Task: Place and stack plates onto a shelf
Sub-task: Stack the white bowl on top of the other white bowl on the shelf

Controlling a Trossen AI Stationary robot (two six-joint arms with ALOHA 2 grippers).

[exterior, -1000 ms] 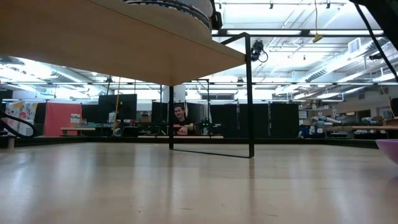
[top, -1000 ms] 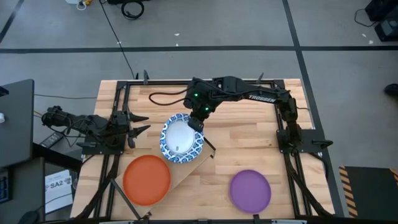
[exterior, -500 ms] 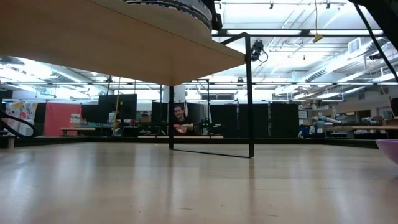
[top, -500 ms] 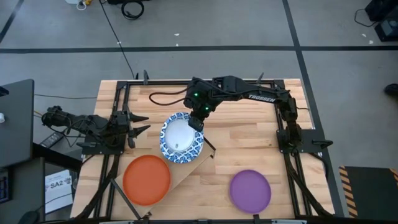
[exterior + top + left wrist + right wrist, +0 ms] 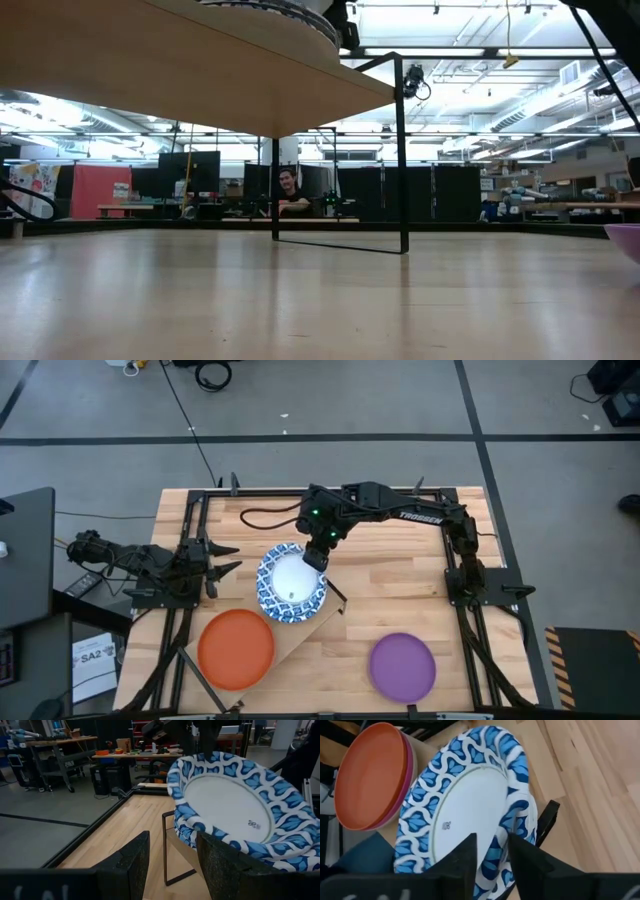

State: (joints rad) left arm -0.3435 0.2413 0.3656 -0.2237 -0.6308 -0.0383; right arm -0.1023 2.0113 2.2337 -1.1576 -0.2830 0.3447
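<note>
The slatted wood counter [image 5: 400,600] lies bare between shelf [image 5: 300,635] and purple plate [image 5: 403,665]; grey floor surrounds it. The right gripper [image 5: 316,556], narrowly parted, straddles the blue-and-white plate's [image 5: 291,585] rim; the left gripper [image 5: 222,558] waits wide.

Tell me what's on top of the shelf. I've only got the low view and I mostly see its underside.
Observer: Two piles sit on the shelf: a stack of blue-and-white plates at one end and a stack topped by an orange plate at the other.
Operator: Where's the right end effector?
Observer: The right end effector is at the rim of the blue-and-white stack's top plate.
Operator: And the left one?
Observer: The left end effector waits open and empty, over the table beside the shelf.
</note>
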